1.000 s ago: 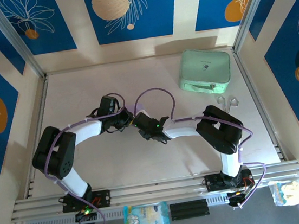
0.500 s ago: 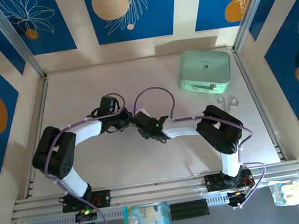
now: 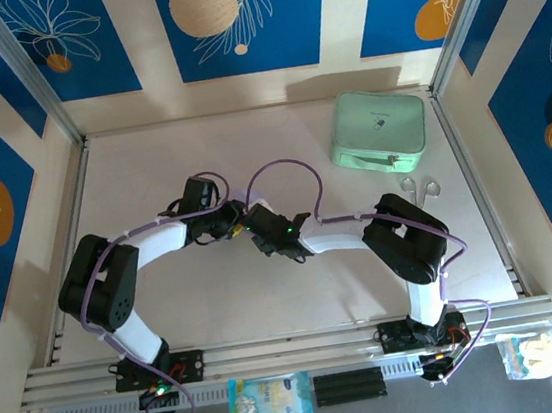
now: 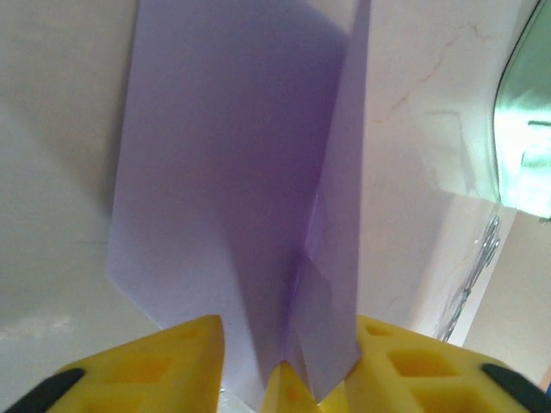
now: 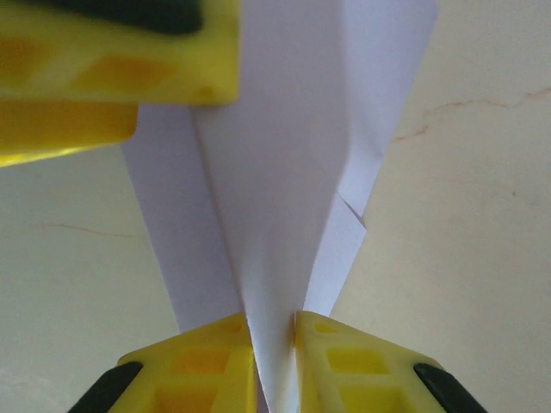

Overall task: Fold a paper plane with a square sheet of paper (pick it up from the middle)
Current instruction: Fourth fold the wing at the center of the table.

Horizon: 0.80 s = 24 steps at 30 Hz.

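Above the table (image 3: pixel 150 162), arms bent inward wrist-to-wrist, right jaws clenched on paper plane (image 5: pixel 275 215), left jaws released around it

nothing here that i can actually read. the green case (image 3: pixel 378 131) has a small dark mark (image 3: pixel 379 123) on its lid, too small to make out. the packet (image 3: pixel 269 399) lying down in front carries some printing, blurred past reading, and so does the second packet (image 3: pixel 529 355) off at the right.

Robot lab cell, aluminium-framed walls (image 3: pixel 31 80)
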Motion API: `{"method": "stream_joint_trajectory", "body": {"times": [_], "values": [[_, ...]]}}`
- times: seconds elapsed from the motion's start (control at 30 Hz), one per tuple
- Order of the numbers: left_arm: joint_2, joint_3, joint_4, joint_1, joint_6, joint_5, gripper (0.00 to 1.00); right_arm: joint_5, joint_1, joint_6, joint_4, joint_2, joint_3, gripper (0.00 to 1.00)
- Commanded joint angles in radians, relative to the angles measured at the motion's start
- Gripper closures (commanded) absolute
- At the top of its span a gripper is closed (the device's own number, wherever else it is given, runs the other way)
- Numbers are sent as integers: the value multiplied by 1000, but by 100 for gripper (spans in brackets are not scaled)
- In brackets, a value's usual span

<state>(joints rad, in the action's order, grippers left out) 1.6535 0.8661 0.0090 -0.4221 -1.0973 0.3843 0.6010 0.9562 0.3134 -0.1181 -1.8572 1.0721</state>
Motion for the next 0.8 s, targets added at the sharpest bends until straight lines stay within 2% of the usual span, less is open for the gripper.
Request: {"method": "stream_joint_trajectory", "body": {"times": [0.0,0.13,0.4,0.5,0.57,0.77], "values": [[-75,-17,-22,26,3,-53,55,-75,-4,-7,33,-23,-12,82],[-114,-78,-14,33,-4,-92,55,-133,-13,-13,46,-28,-15,83],[-111,-182,92,32,-52,-92,70,-216,-25,-28,43,-49,-1,83],[-106,-195,119,32,-57,-85,73,-239,-34,-26,44,-51,-1,83],[-116,-206,132,32,-58,-91,72,-249,-38,-27,39,-51,-1,83],[-190,-183,73,41,-8,-110,63,-255,-37,-58,14,-56,2,84]]}}
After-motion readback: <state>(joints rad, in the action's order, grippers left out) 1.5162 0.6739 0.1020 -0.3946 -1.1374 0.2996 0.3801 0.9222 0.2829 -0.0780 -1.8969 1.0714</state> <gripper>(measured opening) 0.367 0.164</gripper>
